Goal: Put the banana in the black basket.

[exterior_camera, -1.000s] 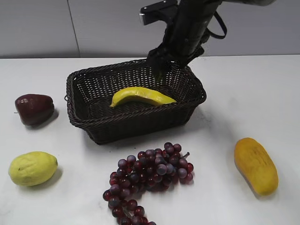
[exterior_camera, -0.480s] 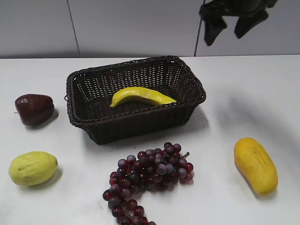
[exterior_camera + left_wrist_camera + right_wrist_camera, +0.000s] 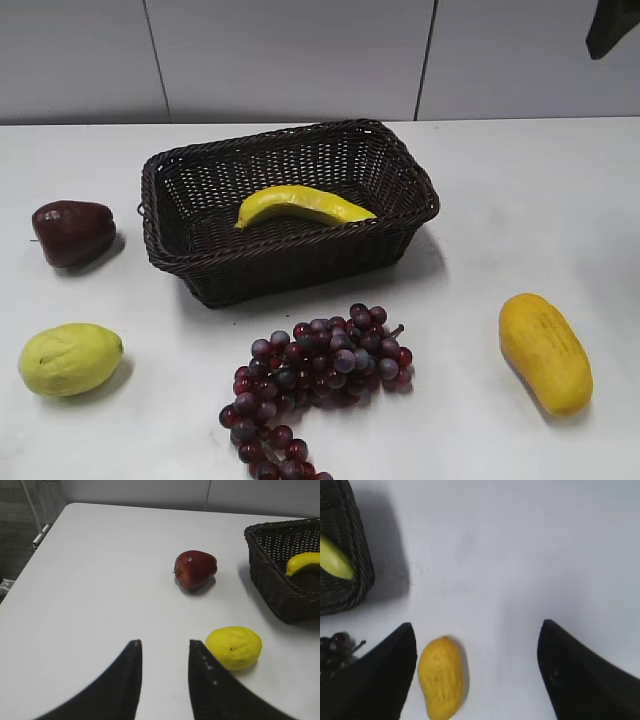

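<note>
The banana (image 3: 300, 206) lies inside the black basket (image 3: 190, 255) at the middle of the table. Its end also shows in the left wrist view (image 3: 304, 562) and in the right wrist view (image 3: 335, 560), inside the basket (image 3: 280, 597) (image 3: 355, 575). My right gripper (image 3: 476, 630) is open and empty, high above the table right of the basket; only a dark bit of it shows at the top right corner of the exterior view (image 3: 612, 25). My left gripper (image 3: 164, 645) is open and empty over the table's left side, out of the exterior view.
A dark red apple (image 3: 72, 232) and a lemon (image 3: 68, 358) lie left of the basket. Purple grapes (image 3: 320, 380) lie in front of it. A mango (image 3: 545, 352) lies at the front right, also below my right gripper (image 3: 441, 677).
My right arm has lifted away from the basket and swung up and right, almost out of the exterior view. The banana stays still in the basket.
</note>
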